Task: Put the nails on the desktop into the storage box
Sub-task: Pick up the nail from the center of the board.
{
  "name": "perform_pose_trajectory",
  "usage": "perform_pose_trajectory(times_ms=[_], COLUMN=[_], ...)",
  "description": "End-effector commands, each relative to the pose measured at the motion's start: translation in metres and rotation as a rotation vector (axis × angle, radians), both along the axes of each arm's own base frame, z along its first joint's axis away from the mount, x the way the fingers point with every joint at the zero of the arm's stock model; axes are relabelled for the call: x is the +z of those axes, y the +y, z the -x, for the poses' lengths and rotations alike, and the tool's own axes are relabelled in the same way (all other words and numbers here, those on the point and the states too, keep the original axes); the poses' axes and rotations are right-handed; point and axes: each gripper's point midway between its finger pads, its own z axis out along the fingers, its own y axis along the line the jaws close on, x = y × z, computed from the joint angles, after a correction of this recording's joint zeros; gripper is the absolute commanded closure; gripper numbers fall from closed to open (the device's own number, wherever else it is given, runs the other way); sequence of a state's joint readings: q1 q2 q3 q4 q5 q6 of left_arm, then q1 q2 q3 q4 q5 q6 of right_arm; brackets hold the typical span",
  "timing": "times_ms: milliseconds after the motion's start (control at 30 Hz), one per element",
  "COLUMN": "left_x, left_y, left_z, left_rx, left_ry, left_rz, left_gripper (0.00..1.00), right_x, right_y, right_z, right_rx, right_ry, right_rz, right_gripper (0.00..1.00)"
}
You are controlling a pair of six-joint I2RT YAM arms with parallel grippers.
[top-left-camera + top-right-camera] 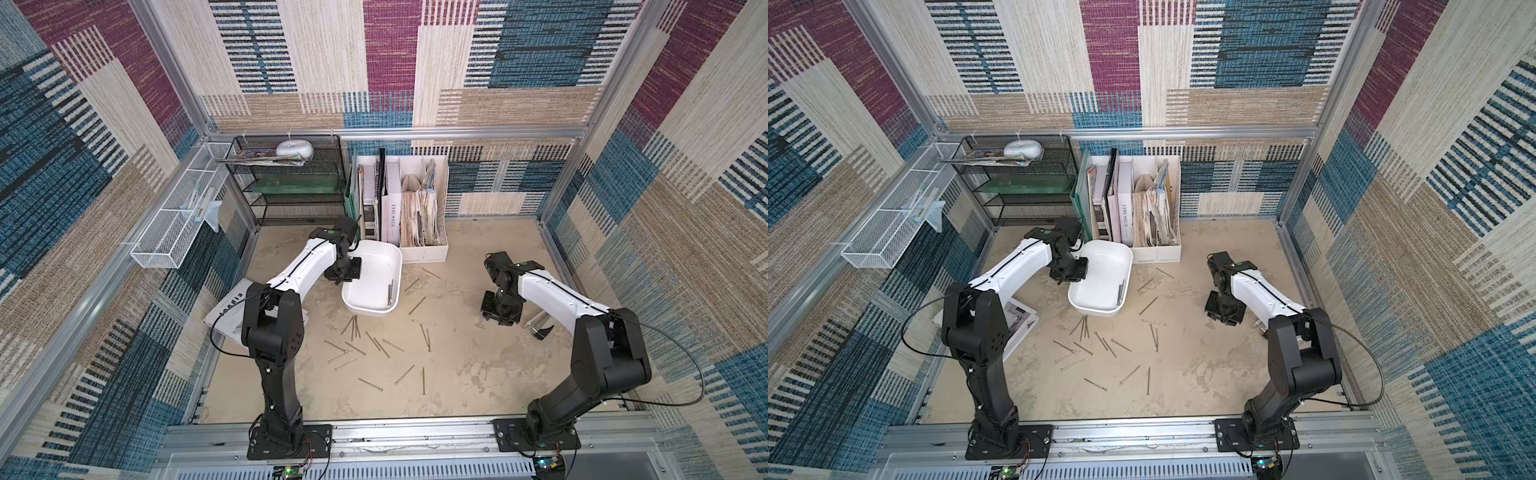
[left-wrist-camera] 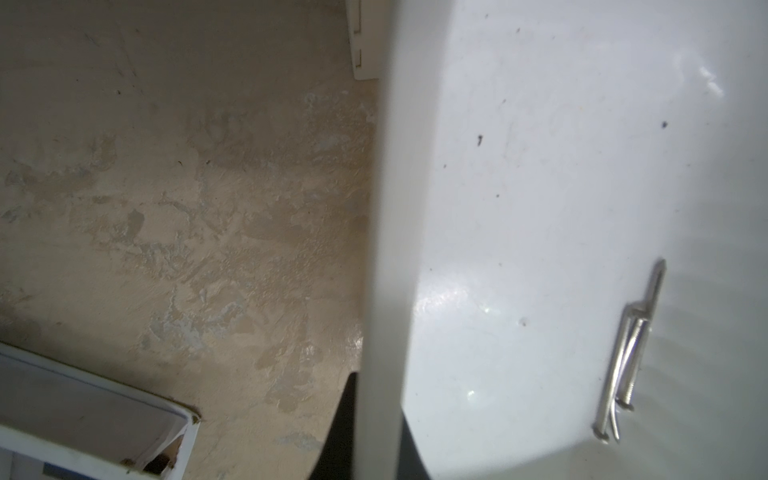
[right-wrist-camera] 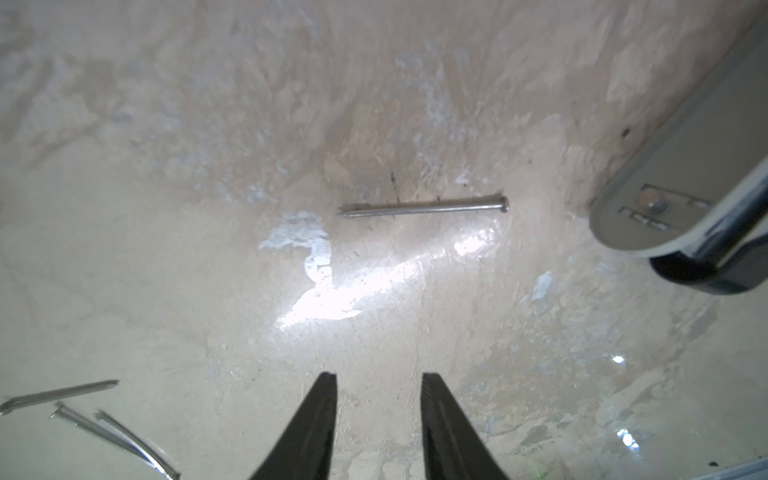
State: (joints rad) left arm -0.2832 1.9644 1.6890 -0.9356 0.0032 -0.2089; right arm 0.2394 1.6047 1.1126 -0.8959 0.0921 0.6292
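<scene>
Left gripper (image 1: 346, 272): clamping shut on the left wall of the storage box (image 1: 376, 259), with a finger showing on either side of the rim in the left wrist view.
Right gripper (image 3: 378, 376): hanging low over the desktop (image 1: 478, 365), jaws standing apart and gripping nothing.
Storage box: sitting just in front of the file holder (image 1: 424, 249).
Nails (image 1: 374, 345): lying scattered on the desktop in front of and to the right of the box.
A few boxed nails (image 2: 623, 361): resting inside along the right wall.
Single nail (image 3: 422, 206): lying ahead of the right gripper, near the stapler (image 3: 685, 199).

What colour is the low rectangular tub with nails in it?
Plain white, unpatterned. The rounded-corner plastic storage box shows best in a top view.
</scene>
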Motion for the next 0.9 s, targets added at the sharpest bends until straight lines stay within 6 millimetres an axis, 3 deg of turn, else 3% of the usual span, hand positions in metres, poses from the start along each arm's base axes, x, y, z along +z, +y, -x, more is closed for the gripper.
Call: perform_pose_trajectory(times_ms=[0,233,400,533,633,867], left_x=[0.005,0.004,0.0,0.001,0.0,0.0], left_y=[-0.004,-0.002,-0.002,-0.002,-0.002,-0.002], left_z=[-0.007,-0.008,-0.007,-0.007,-0.007,-0.009], left_rx=[0.002,0.003,0.003,0.002,0.002,0.005], left_ry=[-0.026,-0.026,-0.017,-0.018,-0.017,-0.015], left_rz=[0.02,0.01,0.006,0.006,0.007,0.016], left_gripper=[1.0,1.0,1.0,1.0,1.0,1.0], right_x=[0.008,-0.004,0.005,-0.024,-0.047,-0.066], right_y=[-0.005,-0.021,-0.019,-0.018,-0.017,-0.024], right_z=[-0.021,-0.035,-0.055,-0.05,-0.043,-0.034], right_rx=[0.165,0.473,0.581,0.646,0.66,0.647], right_ry=[-0.047,0.01,-0.069,-0.019,0.058,0.062], right_rz=[0.069,0.272,0.312,0.299,0.28,0.286], right_gripper=[0.5,0.48,0.48,0.48,0.38,0.38])
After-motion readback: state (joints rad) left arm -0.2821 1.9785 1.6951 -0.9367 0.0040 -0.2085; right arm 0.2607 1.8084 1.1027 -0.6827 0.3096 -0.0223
